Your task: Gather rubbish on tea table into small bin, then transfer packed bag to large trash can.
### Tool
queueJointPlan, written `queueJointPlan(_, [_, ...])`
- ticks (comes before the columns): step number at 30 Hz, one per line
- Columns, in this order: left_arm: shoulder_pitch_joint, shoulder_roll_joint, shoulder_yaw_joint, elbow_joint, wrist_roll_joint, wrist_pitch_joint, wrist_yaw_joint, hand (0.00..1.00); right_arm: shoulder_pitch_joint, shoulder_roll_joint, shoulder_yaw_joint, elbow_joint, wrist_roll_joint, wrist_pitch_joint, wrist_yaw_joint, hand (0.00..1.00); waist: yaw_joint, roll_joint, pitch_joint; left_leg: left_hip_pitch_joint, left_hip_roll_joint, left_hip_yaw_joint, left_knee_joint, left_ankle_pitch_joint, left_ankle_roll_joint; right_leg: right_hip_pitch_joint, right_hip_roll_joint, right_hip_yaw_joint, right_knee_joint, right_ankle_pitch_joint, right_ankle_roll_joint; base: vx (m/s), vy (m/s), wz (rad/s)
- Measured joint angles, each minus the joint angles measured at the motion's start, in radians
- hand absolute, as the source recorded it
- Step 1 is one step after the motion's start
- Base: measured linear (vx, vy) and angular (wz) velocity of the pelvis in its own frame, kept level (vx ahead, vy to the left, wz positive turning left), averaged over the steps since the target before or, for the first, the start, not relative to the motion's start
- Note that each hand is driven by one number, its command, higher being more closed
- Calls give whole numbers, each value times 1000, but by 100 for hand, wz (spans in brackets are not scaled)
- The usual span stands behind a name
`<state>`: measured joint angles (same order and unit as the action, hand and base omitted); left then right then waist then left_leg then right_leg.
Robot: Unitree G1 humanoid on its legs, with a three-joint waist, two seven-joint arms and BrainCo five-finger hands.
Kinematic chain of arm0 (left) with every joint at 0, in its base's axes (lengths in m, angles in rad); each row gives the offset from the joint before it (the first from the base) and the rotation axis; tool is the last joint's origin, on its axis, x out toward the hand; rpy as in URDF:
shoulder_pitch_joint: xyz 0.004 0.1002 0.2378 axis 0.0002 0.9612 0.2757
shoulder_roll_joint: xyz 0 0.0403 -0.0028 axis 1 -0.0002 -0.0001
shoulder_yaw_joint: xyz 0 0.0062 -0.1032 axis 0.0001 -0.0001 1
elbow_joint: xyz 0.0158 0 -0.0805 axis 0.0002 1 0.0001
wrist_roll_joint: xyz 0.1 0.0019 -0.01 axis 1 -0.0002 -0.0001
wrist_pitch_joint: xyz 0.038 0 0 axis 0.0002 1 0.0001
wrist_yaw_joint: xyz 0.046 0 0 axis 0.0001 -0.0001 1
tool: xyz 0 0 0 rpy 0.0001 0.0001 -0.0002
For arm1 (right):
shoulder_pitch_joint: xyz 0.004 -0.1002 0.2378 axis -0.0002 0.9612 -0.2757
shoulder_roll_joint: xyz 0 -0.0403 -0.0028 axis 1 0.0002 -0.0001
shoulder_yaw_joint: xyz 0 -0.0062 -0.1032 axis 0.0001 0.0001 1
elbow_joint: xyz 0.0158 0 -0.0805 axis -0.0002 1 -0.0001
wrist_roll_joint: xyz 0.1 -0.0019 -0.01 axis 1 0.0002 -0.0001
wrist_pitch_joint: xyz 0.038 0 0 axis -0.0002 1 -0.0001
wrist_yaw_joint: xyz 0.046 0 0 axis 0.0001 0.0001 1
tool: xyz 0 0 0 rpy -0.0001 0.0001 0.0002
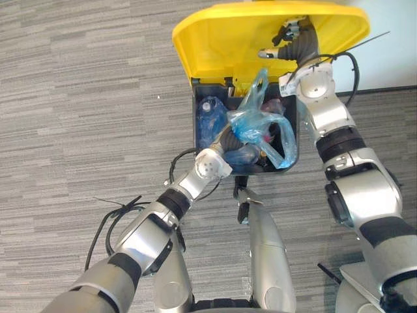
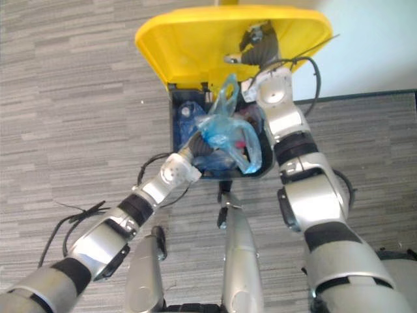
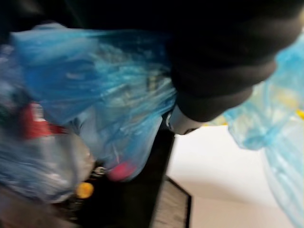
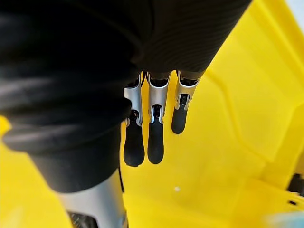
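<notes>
Two hands are at the large black trash can [image 1: 197,124]. The right hand [image 1: 293,39] is unclenched, its straight fingers [image 4: 154,142] flat against the can's raised yellow lid [image 1: 221,39]. The left hand [image 1: 227,138] is buried in the blue rubbish bag [image 1: 260,124] in the can's mouth, and its fingers are closed.

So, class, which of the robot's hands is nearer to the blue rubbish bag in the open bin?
Left. The left hand is right against the blue bag at the black bin's opening. The right hand is up against the raised yellow lid, apart from the bag.
</notes>
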<state>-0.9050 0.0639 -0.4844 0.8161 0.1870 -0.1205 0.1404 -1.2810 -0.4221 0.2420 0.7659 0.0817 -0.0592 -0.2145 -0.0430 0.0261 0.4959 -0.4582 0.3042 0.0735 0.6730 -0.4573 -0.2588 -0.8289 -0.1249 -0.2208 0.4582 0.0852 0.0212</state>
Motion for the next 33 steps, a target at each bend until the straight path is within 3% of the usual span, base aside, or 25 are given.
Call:
queueJointPlan(8, [1,-98,116,0,140,45,46,0,0,56,-4,-94,8,-1,0,0,-9,0,0,-30,56,22,11,12,-17,-23,-5,-34,38,-27,-8,-13,-57,9])
queueJointPlan(15, [6,-124,181,-2,205,84,83,0,16,79,-4,-155,8,-1,-1,0,-10,-1,-1,-40,54,32,13,17,-21,-42,-20,-33,65,-36,4,2,-7,3])
queueJointPlan(22, [7,-125,189,-21,254,91,96,0,59,90,-4,-165,7,-1,-1,0,-12,-7,-3,-13,54,43,14,16,-21,-17,-34,-31,76,-48,13,-12,3,4])
queueJointPlan(26, [15,-111,178,-35,300,100,95,0,107,107,-8,-165,3,-1,-1,0,-11,-39,-21,-5,47,46,10,17,-19,-6,-41,-28,81,-52,18,-23,-10,3])
queueJointPlan(33, [38,-75,143,-59,301,108,94,0,196,106,-35,-161,-24,-2,0,0,-10,-41,-22,32,22,27,7,19,-15,44,-60,-30,90,-65,14,-18,-1,11])
